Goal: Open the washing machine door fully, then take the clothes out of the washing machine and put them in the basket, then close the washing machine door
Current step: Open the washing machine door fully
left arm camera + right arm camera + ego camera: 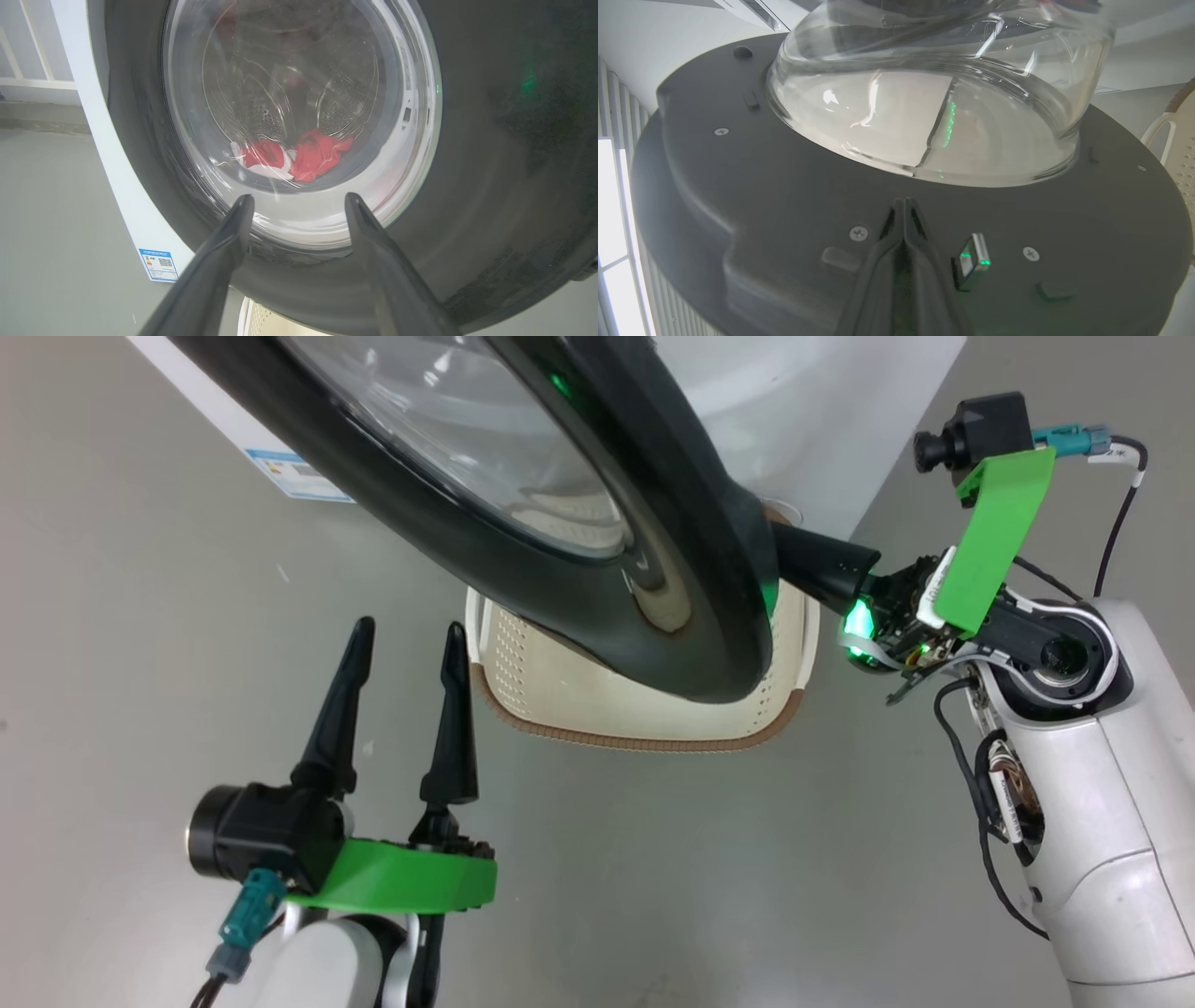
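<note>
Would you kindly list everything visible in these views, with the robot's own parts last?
washing machine door: one, glossy black, clear glass window, partly open above the basket
washing machine: one, white, behind the door
clothes: small heap, red and white, inside the drum
basket: one, cream with brown rim, on the floor
label: one, blue, low on the machine
floor: one, grey, underneath everything
left gripper: one, dark, open, facing the door's glass
right gripper: one, dark, shut, at the door's inner face

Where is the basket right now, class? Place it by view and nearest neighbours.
In the head view, the basket sits on the floor at centre, partly hidden beneath the swung-out washing machine door, just right of the left gripper.
</note>
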### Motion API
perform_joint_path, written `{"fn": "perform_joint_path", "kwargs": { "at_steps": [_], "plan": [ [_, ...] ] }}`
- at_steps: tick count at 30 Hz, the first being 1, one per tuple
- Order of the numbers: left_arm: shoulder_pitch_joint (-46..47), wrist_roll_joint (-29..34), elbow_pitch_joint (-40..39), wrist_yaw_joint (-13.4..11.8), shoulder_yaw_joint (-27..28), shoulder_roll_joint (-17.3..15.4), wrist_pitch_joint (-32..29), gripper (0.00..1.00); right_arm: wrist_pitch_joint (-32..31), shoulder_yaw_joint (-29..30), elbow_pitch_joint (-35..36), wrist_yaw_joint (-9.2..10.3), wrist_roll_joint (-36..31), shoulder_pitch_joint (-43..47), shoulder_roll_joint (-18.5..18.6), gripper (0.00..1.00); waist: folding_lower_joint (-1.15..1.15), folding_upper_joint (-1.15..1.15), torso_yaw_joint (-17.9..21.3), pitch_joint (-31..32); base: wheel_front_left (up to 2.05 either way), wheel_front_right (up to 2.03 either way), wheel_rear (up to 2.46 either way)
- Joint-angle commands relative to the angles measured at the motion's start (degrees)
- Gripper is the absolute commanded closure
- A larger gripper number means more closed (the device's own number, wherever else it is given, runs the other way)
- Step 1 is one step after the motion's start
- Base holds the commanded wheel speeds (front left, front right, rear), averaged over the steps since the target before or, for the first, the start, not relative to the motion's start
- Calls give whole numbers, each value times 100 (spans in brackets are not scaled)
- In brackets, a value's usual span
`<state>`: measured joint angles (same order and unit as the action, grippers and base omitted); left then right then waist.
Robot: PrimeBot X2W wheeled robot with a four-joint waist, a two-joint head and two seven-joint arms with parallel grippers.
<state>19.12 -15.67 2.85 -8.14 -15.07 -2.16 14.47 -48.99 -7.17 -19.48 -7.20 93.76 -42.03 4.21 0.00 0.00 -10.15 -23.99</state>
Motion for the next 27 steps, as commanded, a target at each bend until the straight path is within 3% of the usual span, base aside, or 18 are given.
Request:
{"fn": "perform_joint_path", "kwargs": {
  "at_steps": [1, 27],
  "plan": [
    [-92, -25, -120, -49, 171, -72, 52, 0, -31, -119, 192, -29, 56, 105, -118, 100, 0, 0, -82, 86, 0, 0, 0],
    [-526, -155, -61, -99, 197, -72, 52, 0, -110, -676, 102, -29, 180, 745, -39, 100, 0, 0, -675, 816, 0, 0, 0]
  ]
}}
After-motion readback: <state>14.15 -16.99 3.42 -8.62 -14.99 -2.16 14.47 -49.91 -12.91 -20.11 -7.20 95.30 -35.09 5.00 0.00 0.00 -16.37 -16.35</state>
